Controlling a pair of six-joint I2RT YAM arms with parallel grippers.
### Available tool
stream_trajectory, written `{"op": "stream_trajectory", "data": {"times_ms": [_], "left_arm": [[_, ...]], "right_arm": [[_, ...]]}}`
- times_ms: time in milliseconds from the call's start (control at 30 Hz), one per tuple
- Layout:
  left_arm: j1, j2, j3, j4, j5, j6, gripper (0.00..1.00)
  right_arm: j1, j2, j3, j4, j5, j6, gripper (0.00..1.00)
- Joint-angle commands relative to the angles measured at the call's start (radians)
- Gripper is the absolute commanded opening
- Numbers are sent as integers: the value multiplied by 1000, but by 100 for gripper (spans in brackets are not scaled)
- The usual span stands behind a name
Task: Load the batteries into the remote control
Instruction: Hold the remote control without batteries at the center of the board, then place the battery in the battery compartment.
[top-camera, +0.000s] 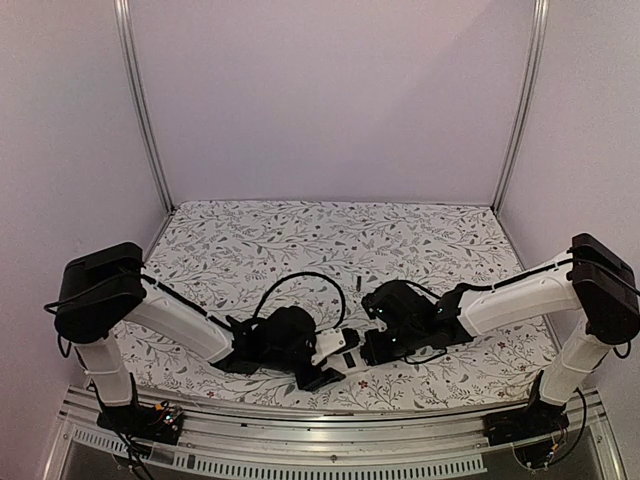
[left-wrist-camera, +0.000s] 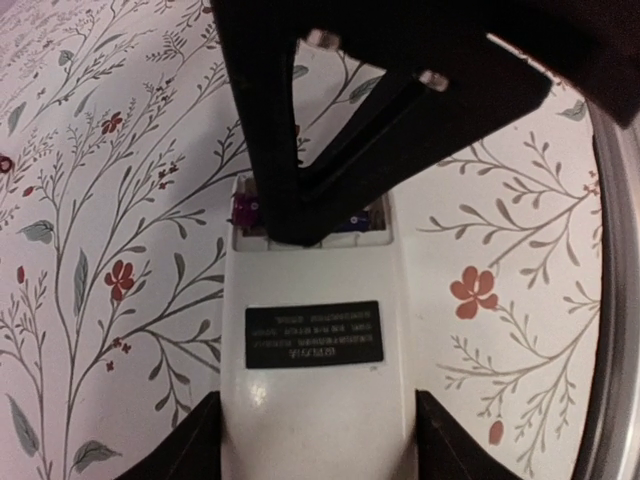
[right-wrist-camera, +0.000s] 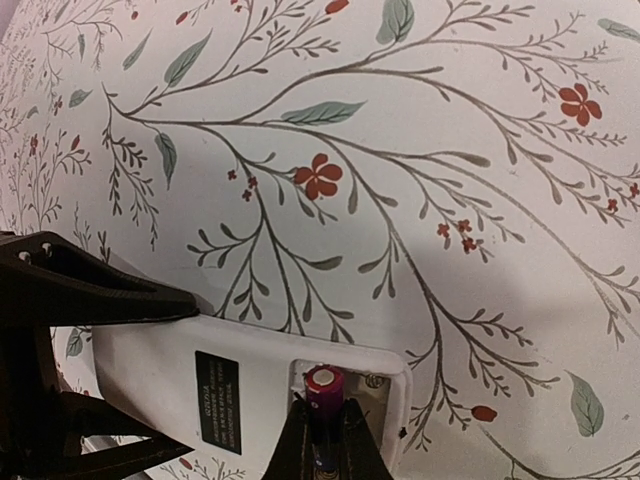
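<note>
Left gripper (left-wrist-camera: 315, 438): mine, closed on the remote control (left-wrist-camera: 312, 282). One finger is against each long edge near its back end.
Remote control: lies back-up, low over the near middle of the bench (top-camera: 300, 240), with its black label (left-wrist-camera: 313, 333) facing me and no cover on the battery slot (right-wrist-camera: 372, 386).
Right gripper (right-wrist-camera: 322, 440): closed on a battery (right-wrist-camera: 322, 384), with the jaws pinched tight round its body.
Battery in hand: its magenta-capped end sticks up out of the slot, and it stands tilted rather than lying flat, so I judge it not yet seated.
Second battery (top-camera: 344, 302): a thin dark cylinder lies on the bench just beyond both grippers. I take it for the other cell, though it is too small to be sure.
Slot contents: my right gripper covers most of the slot in the left wrist view, so I cannot tell whether anything else sits inside.
Done so far: the remote is turned over, opened and braced, and the first battery is at the slot.
Left to do: press this battery down flat, let go, then fetch and fit the second. I reckon the task is under halfway.
</note>
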Motion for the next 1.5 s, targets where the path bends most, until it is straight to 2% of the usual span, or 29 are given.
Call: {"op": "stream_trajectory", "data": {"times_ms": [0, 167, 233, 733, 1067, 1267, 1467], "left_arm": [[-14, 75, -27, -118, -19, 20, 56], [-12, 79, -37, -114, -22, 17, 51], [-12, 78, -40, -114, -25, 22, 50], [-14, 80, -38, -116, -14, 33, 50], [-14, 83, -41, -118, -16, 39, 50], [-14, 82, -48, -113, -20, 44, 50], [-13, 85, -46, -112, -20, 44, 50]], "right_arm": [[8, 20, -15, -40, -54, 7, 0], [10, -3, -10, -81, -69, 9, 1], [10, -15, 8, -107, -59, -2, 5], [10, -32, 81, -186, -35, -39, 19], [6, -70, 187, -260, -10, -81, 24], [-58, -54, 207, -280, -8, -88, 18], [-110, 16, 242, -257, -84, -177, 16]]}}
